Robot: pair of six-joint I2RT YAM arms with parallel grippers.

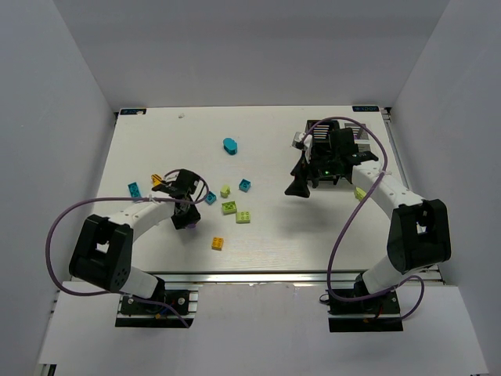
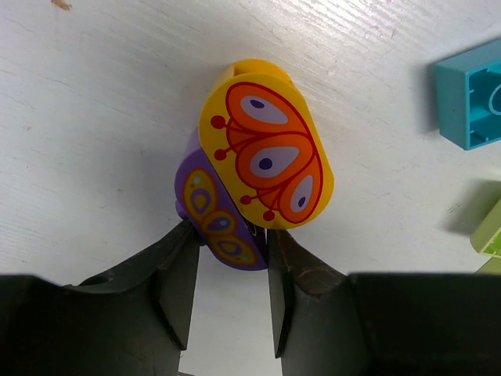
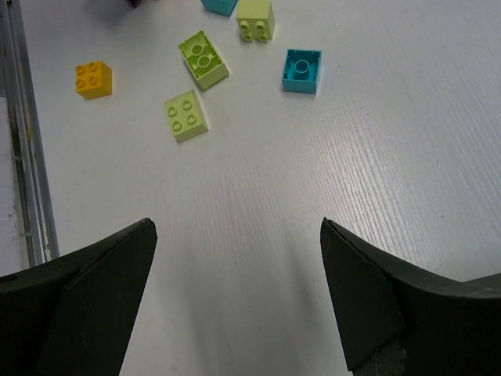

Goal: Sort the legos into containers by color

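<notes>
**Left hand on the purple brick, bin far off to the right**

Biggest first: the table [image 1: 274, 254], with the bin [image 1: 362, 142] at its far right, half hidden under my right arm [image 1: 391, 204]. My right gripper [image 3: 236, 235] hangs just left of the bin. Its jaws are wide apart, with nothing between them and bare tabletop below.

My left gripper [image 2: 230, 235] is well to the left of the bin, down at the table. Both fingers [image 2: 176, 282] press the sides of the purple brick [image 2: 221, 225], so I call that clamped on its near end.

Here's what matters. The purple brick lies straight ahead of the left hand. Its long axis runs away from the hand with a slight slant, and the jaws span its narrow width. The yellow brick [image 2: 266, 145] overlaps its far end, touching it, so I reckon a lift may drag that one along.

A teal brick [image 2: 473, 94] sits on the bin side of the pair. The right arm is nearer the bin and the left is the one on the brick, so the carry has to go rightward across the table.
</notes>
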